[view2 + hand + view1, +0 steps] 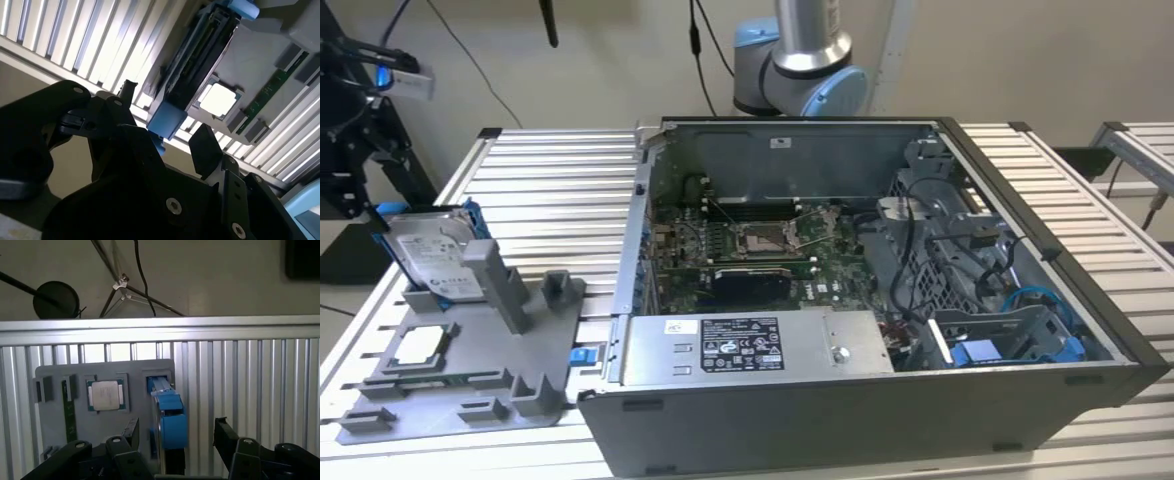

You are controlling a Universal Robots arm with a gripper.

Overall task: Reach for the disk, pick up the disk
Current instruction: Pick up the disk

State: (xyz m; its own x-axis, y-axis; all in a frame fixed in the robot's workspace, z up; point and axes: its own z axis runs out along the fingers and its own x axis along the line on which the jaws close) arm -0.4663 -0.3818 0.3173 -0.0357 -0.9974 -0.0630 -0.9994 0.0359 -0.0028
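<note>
The tool (pixel 177 436) was found with its jaws standing wide apart, both black fingers (pixel 224 434) spread in both wrist views. In the exterior view, the arm (pixel 803 25) rose vertically above a light-blue joint (pixel 834 95).

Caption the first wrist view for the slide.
Open tool poised at the disk standing on edge in the grey fixture, CPU chip alongside.

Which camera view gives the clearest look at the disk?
The exterior view. There the disk stands upright in the grey holder with its labelled face visible. Both wrist views see it edge-on: the first wrist view mostly the blue bracket, the second wrist view its dark narrow side.
</note>
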